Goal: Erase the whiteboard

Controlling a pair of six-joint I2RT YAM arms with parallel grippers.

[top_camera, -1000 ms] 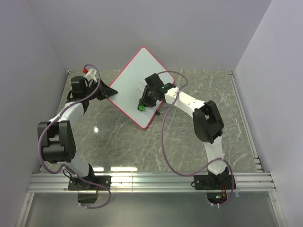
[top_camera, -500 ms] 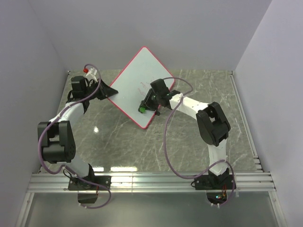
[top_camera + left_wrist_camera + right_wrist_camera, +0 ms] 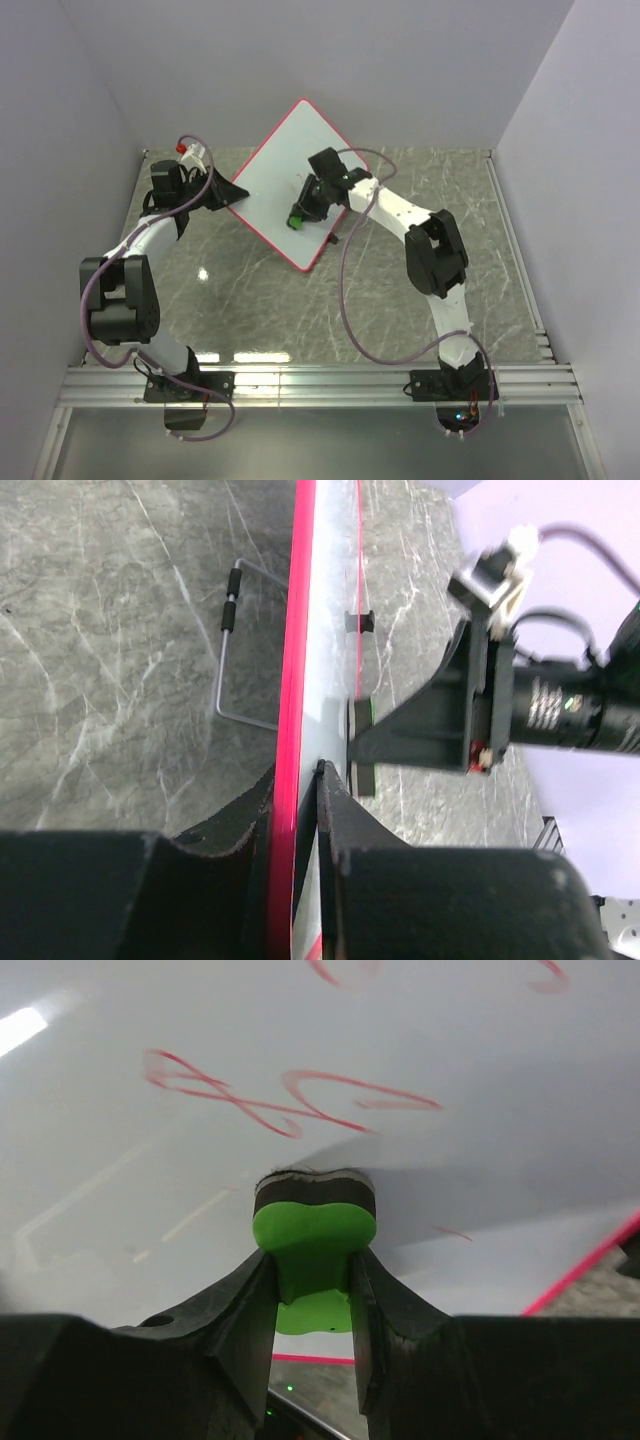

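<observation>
Green eraser (image 3: 313, 1225), one, pinched by the right tool (image 3: 313, 1260) against one whiteboard (image 3: 285, 180); left tool (image 3: 296, 786) clamps its rim.

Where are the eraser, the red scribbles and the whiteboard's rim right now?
eraser (image 3: 313, 1245), right wrist view, on its green body.
red scribbles (image 3: 285, 1100), right wrist view, middle of the strokes.
whiteboard (image 3: 296, 630), left wrist view, on its red rim.

Bright, glare on whiteboard (image 3: 470, 1050), fgd blurry
</observation>
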